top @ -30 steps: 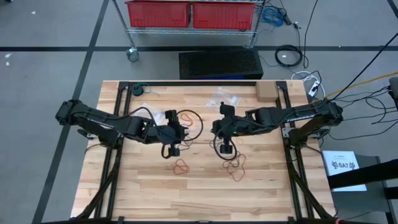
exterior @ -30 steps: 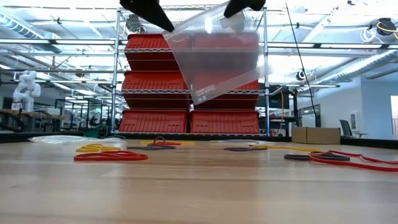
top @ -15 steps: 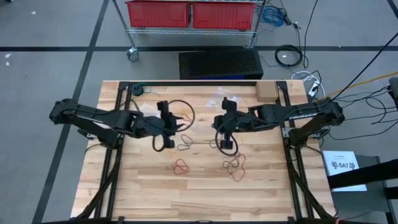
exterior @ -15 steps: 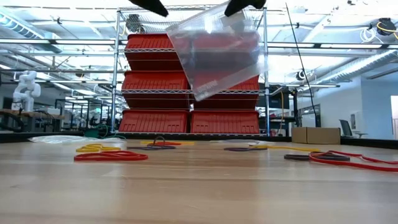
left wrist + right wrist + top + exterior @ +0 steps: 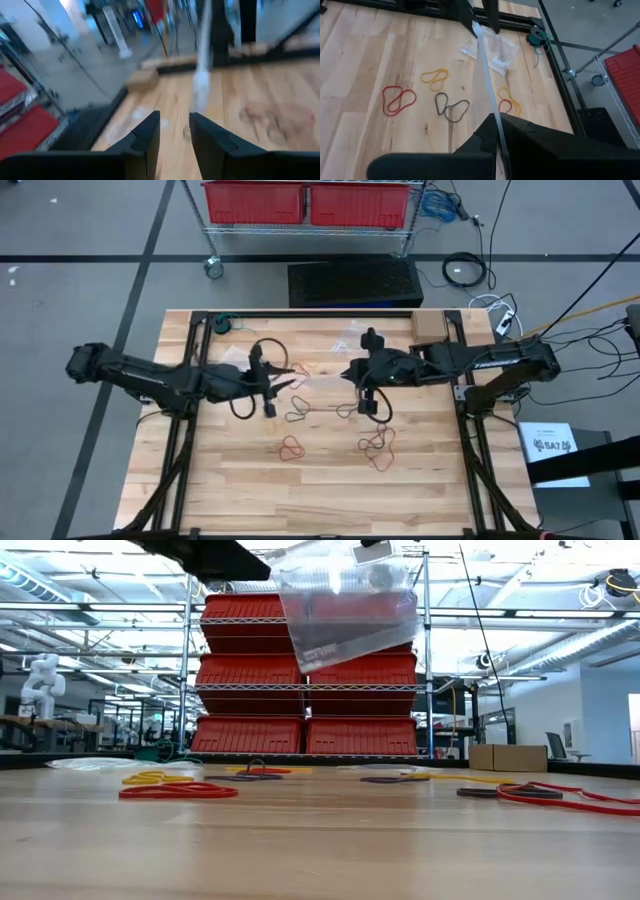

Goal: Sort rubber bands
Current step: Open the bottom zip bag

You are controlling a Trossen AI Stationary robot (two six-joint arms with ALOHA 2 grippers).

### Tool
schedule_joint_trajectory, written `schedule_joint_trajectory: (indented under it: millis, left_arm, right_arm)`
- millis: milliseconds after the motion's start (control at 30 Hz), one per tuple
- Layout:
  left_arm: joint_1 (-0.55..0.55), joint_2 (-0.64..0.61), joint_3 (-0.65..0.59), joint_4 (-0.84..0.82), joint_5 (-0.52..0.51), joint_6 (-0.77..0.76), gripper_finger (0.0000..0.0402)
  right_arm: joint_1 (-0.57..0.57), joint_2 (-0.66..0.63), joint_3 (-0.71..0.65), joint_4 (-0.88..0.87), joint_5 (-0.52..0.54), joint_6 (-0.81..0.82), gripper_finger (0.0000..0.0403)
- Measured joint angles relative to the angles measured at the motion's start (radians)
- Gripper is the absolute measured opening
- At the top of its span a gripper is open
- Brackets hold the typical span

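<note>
my left gripper (image 5: 290,379): centre-left of the high view, part open and empty, just short of the clear bag (image 5: 345,605)
my right gripper (image 5: 492,131): centre-right, closed tight on one edge of the clear bag
clear bag: held by my right gripper alone, hanging top centre in the low view
rubber bands (image 5: 292,447): red, black and yellow loops scattered on the table (image 5: 220,490), lower centre of the high view

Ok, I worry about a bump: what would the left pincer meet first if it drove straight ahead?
Most likely the clear bag, hanging just ahead of the left pincer, with the right arm behind it. Depth is blurred, so how near is uncertain.
</note>
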Motion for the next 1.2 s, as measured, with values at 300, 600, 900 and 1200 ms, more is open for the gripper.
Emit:
schedule_joint_trajectory:
  millis: [300, 600, 900, 1200]
  left_arm:
    - [0.017, 0.03, -0.078, 0.223, 0.159, -0.031, 0.0112]
    - [0.017, 0.03, -0.078, 0.221, 0.143, -0.032, 0.0072]
    - [0.018, 0.024, -0.077, 0.216, 0.122, 0.019, 0.0004]
    - [0.029, 0.024, -0.077, 0.144, 0.121, 0.045, 0.0002]
  right_arm:
    - [0.003, -0.001, 0.0, 0.038, 0.0, -0.005, 0.0]
    - [0.002, -0.001, 0.0, 0.049, 0.0, -0.005, 0.0]
    - [0.002, 0.0, -0.02, -0.009, 0.089, 0.056, 0.0]
    - [0.001, 0.004, -0.122, 0.064, 0.104, 0.149, 0.0001]
